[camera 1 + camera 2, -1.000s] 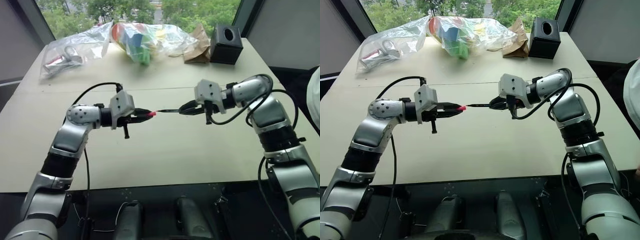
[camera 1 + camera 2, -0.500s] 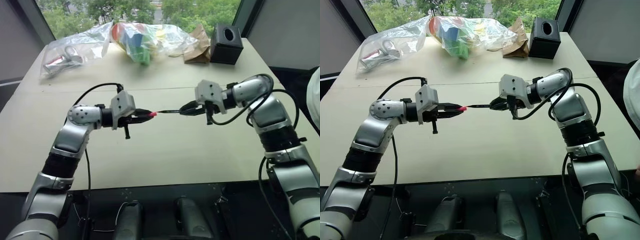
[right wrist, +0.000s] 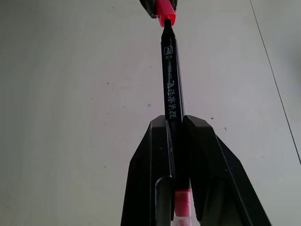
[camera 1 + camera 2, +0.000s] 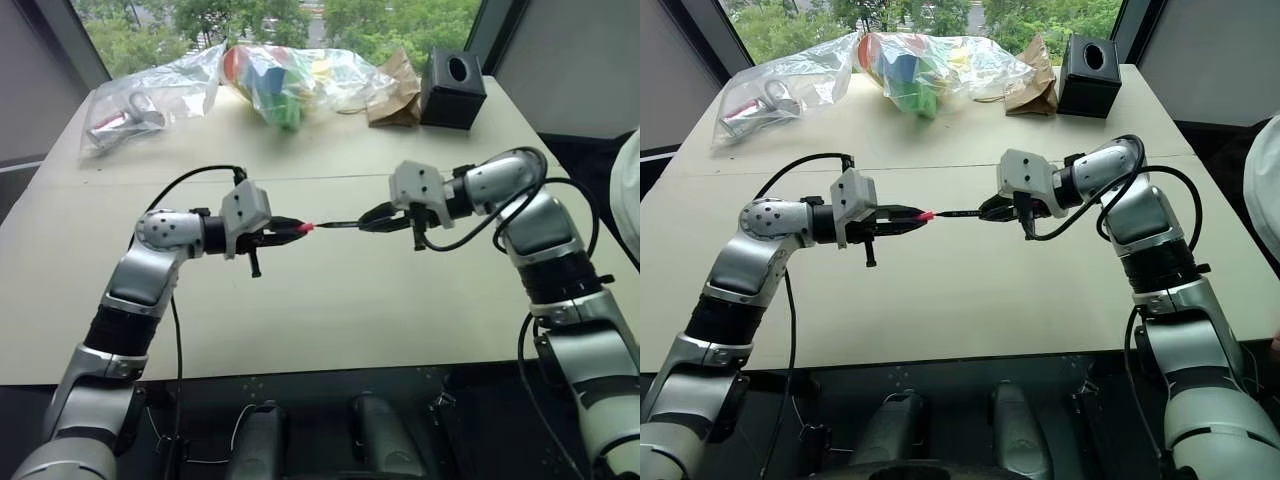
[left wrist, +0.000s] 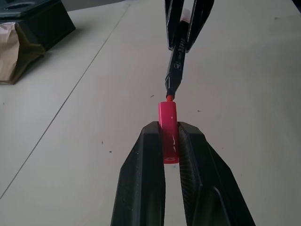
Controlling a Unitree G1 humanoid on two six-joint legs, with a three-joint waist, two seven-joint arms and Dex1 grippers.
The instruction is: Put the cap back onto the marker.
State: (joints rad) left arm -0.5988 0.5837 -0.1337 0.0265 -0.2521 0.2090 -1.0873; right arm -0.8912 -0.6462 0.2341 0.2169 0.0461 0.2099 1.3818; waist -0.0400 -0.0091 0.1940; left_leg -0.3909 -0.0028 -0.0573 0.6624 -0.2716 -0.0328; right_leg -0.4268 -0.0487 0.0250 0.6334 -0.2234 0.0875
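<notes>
Above the middle of the table my left gripper (image 4: 290,229) is shut on the small red cap (image 4: 304,228), whose open end faces right. The thin black marker (image 4: 340,223) is held level by my right gripper (image 4: 372,217), which is shut on its barrel. Its tip meets the mouth of the cap (image 5: 168,111). In the right wrist view the marker (image 3: 170,84) runs from my fingers up to the cap (image 3: 166,15), and its pinkish-red end (image 3: 182,202) shows between the fingers. In the left wrist view the marker (image 5: 175,70) points at the cap.
At the table's far side lie a clear plastic bag with a tool (image 4: 140,108), a bag of colourful items (image 4: 290,75), a brown paper bag (image 4: 396,95) and a black box (image 4: 452,88). A seam (image 4: 330,177) crosses the table behind the grippers.
</notes>
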